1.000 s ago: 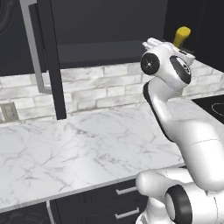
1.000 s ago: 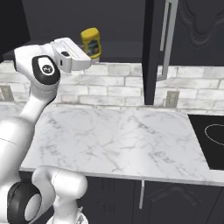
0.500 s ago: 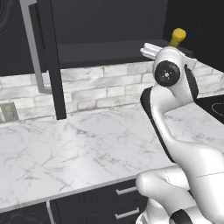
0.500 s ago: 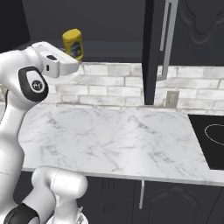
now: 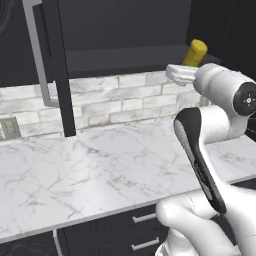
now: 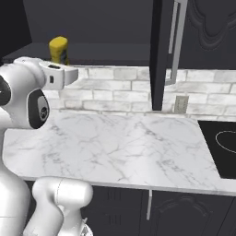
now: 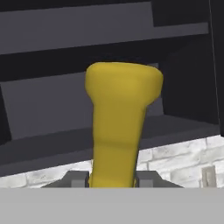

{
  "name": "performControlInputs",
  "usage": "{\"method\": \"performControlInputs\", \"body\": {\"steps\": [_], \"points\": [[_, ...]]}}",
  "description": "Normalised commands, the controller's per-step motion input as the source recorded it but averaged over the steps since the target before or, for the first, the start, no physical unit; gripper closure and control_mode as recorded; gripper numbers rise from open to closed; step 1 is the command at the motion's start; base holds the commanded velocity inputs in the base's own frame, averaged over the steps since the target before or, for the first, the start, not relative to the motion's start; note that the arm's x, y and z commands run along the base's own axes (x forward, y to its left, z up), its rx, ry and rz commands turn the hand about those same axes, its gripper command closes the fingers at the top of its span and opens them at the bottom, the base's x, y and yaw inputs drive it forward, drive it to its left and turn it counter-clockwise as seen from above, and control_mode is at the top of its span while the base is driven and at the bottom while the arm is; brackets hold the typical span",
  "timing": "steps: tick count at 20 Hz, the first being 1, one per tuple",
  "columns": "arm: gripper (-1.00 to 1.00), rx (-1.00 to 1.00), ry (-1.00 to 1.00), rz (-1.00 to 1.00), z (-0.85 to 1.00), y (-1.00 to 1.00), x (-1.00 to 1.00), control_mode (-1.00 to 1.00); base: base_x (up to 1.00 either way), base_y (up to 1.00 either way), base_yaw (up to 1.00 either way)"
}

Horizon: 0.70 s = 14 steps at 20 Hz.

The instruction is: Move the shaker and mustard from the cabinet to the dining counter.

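Hand view shows the fingers pinching the mustard upright, now drawn out of the open cabinet and swung sideways above the marble counter, likely ready for carrying to the dining counter.

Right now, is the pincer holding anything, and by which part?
Yes: the mustard, gripped low at its narrower end. The pincer has a finger on each side, and the wide end points away toward the cabinet.

No readable text anywhere (the mustard bottle shows a dark label patch on yellow).
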Motion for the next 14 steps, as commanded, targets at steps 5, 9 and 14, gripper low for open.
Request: {"method": "performControlInputs", "body": {"steps": [5,9,14], "points": [[1.0,-0.17,0.17,0.41,0.0,0.13,-0.61,-1.0,0.0,0.0,0.0],[1.0,-0.14,0.19,0.18,0.0,0.06,-0.55,-1.0,0.0,0.0,0.0],[1.0,-0.06,0.04,-0.02,-0.1,0.14,-0.43,-1.0,0.0,0.0,0.0]]}}
